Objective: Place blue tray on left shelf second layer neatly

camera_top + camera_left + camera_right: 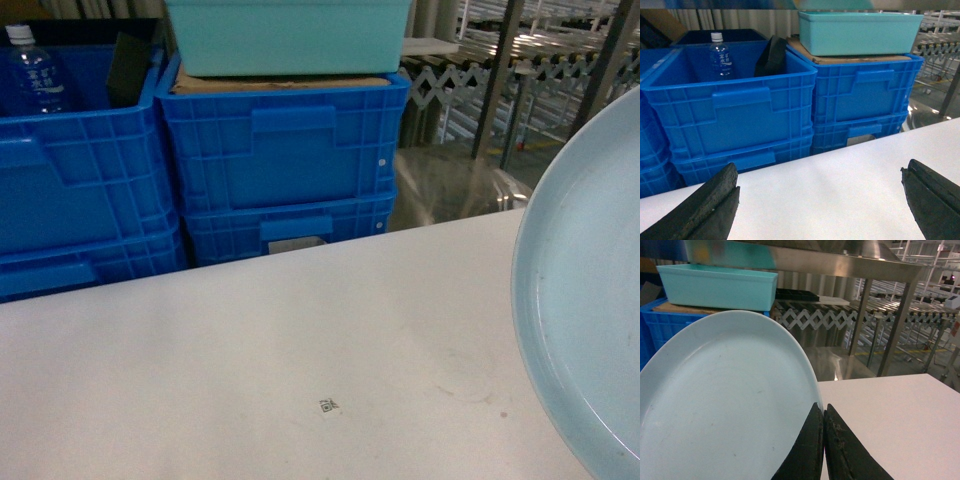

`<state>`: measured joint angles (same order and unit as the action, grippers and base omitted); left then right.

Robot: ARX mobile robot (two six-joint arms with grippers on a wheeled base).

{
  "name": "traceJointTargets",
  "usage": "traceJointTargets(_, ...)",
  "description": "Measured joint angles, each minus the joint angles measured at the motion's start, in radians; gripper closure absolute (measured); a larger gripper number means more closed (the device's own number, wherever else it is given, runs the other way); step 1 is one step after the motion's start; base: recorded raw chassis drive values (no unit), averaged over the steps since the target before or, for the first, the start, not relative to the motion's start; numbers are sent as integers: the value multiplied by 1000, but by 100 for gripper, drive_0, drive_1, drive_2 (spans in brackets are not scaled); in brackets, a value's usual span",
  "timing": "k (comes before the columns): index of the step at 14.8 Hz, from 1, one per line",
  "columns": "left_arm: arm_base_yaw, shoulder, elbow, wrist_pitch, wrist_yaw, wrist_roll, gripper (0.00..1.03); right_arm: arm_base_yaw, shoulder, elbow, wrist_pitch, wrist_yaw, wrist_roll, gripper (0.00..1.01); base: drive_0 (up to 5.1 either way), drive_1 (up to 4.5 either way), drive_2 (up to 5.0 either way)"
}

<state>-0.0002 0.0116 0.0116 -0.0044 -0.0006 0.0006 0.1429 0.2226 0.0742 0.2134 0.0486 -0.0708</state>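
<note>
At the upper left of the head view a water bottle (pixel 32 72) stands inside an open blue crate (pixel 80 170), stacked on another crate of the same kind. Just to its right is a second stack of blue crates (pixel 285 165), topped by a brown board and a teal tub (pixel 290 35) that reaches the top edge of the frame. The white table (pixel 280 350) fills the lower part of the frame, with a small printed mark (pixel 327 405) near its middle. At the upper right, behind the table, stand the shiny uprights and bars of the steel shelf (pixel 520 90). The blue tray (pixel 585 300) fills the right edge of the frame, tilted so its inside faces the camera. In the left wrist view the left gripper (pixel 822 200) hangs over the table with its two dark fingers (pixel 710 205) wide apart and nothing between them. In the right wrist view the right gripper (pixel 823 450) is pressed closed on the right rim of the blue tray, at the bottom centre of the frame, with the tray spreading up and to the left.
</note>
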Motion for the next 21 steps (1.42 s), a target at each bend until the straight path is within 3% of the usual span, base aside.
traceJointTargets(21,0,0,0,0,0,0,5,0,0,0,0,0,0,99,-162,-162,-162)
